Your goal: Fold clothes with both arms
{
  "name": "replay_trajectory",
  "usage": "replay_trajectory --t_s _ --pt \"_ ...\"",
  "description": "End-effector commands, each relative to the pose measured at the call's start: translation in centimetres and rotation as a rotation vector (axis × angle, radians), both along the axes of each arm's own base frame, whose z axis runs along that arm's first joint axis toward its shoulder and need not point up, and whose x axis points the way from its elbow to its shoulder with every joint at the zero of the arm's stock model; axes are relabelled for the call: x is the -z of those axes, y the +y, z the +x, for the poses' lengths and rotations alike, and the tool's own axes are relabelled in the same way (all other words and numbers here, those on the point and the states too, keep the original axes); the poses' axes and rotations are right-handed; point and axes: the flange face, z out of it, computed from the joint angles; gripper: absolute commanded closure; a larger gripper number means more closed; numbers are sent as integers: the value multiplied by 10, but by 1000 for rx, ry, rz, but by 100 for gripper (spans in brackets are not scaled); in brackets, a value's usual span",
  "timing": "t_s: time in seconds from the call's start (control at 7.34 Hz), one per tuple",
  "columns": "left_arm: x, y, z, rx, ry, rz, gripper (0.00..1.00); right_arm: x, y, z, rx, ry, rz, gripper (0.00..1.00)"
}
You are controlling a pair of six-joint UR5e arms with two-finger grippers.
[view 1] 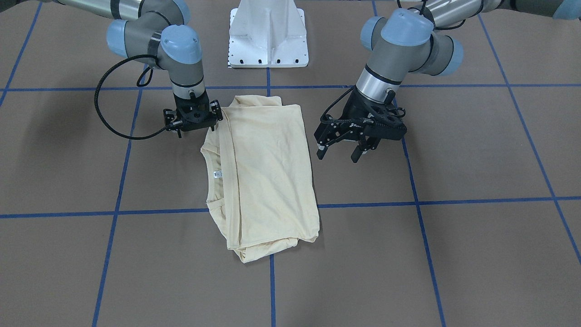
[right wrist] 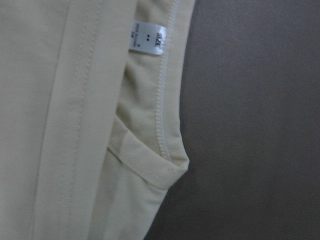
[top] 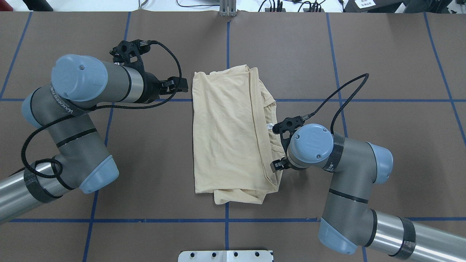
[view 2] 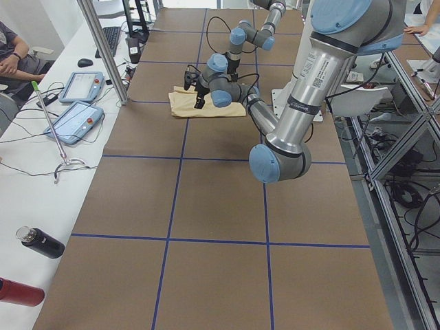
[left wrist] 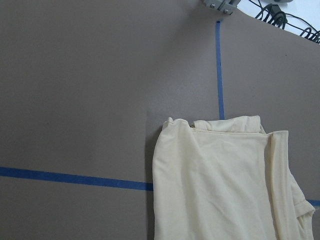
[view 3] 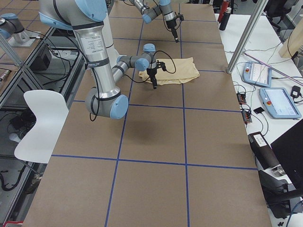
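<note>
Brown table (view 1: 454,254), gridded with blue tape (view 1: 481,200). Facing view: left gripper (view 1: 338,156) hangs wide and empty just beside the folded shirt (view 1: 268,172); right gripper (view 1: 195,122) sits by its collar (view 1: 209,181), opening unclear. Overhead: pinching there might catch one layer and drag the fold apart.

— Surface under inspection?

— One table (top: 364,163), covered in brown sheeting and marked with a grid of blue tape lines (top: 227,43).

— What lies on it?

— One pale cream-yellow shirt (top: 225,134), folded to a rough rectangle. It lies flat at the table's middle, over a crossing of two tape lines. The neck opening and a small white label (view 1: 217,174) face up along one long edge. A lower layer sticks out at one short end.

— Anything further?

— A white metal base pedestal (view 1: 268,36) stands on the robot's side of the table, on the central line, apart from the shirt.
</note>
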Motion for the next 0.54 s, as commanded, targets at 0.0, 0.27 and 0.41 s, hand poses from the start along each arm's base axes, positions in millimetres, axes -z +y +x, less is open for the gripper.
replay_trajectory --t_s 0.0,0.27,0.41 --pt "-1 0 0 0 -1 -1 0 22 5 -15 18 -29 21 1" --pt "-2 1 0 -2 -2 -1 0 31 21 -29 50 -60 34 1" --pt "-2 1 1 -4 -2 -1 0 34 24 -32 57 -84 43 1"
